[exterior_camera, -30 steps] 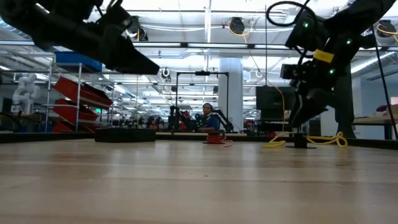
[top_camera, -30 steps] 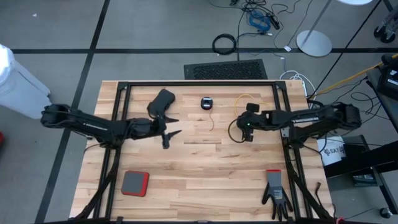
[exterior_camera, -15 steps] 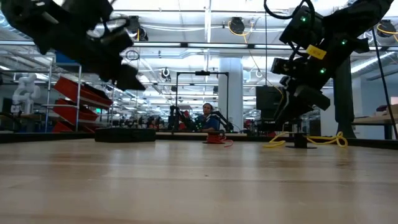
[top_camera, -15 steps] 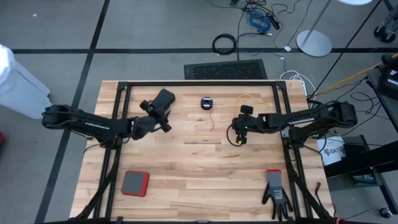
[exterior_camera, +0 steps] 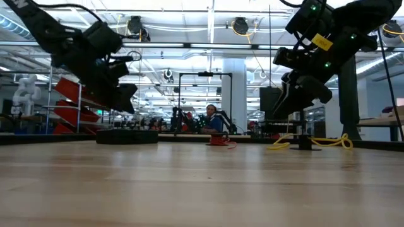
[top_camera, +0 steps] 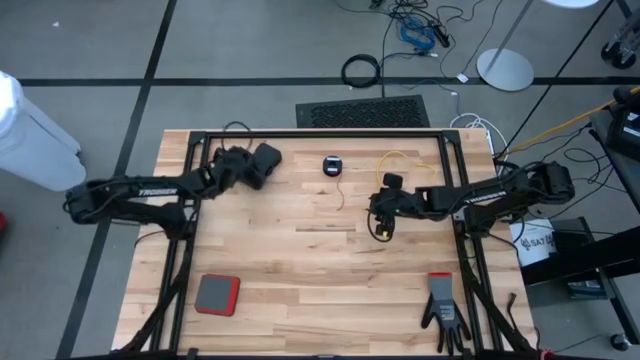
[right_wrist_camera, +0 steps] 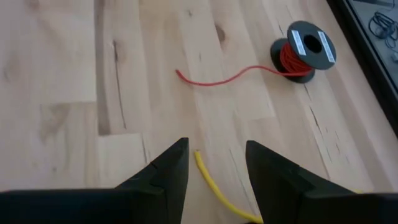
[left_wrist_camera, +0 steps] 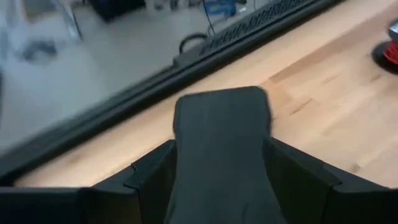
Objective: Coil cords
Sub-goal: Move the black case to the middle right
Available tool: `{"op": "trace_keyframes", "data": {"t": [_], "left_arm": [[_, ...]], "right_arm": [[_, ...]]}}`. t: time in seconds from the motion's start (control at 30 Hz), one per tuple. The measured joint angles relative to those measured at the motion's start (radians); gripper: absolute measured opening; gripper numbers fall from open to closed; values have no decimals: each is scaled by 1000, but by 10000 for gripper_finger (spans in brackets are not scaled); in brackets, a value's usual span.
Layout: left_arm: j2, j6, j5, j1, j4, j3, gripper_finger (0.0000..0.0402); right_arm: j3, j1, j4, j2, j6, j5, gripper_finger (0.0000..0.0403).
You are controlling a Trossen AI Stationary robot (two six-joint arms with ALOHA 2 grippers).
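The red-orange cord lies slack on the wood and runs to its black reel, which stands at the far middle of the table. The yellow cord lies in loose loops at the far right. Its free end shows on the table below my right gripper, which is open and hovers clear of the table. My left gripper is open at the far left. It hovers over a flat black object that lies on the table.
A red-and-grey square pad lies near the front left. A dark glove lies at the front right. Black frame rails run along the far edge and down both sides. A thick black cable ring lies on the floor beyond.
My left gripper has swung from the middle of the table toward the far left, turning as it went, and now hovers over the black object. My right gripper has shifted a little toward the table's left and tipped up somewhat. The cords have not moved.
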Motion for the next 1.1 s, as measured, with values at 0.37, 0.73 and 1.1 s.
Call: {"op": "trace_keyframes", "data": {"t": [0.37, 0.73, 1.1], "left_arm": [[67, -50, 269, 210, -23, 0, 244], [300, -171, 563, 195, 239, 4, 244], [499, -181, 645, -10, 261, 180, 244]], "right_arm": [[0, 51, 6, 0, 44, 0, 146], [0, 115, 25, 0, 64, 0, 146], [-1, 120, 248, -1, 40, -28, 146]]}}
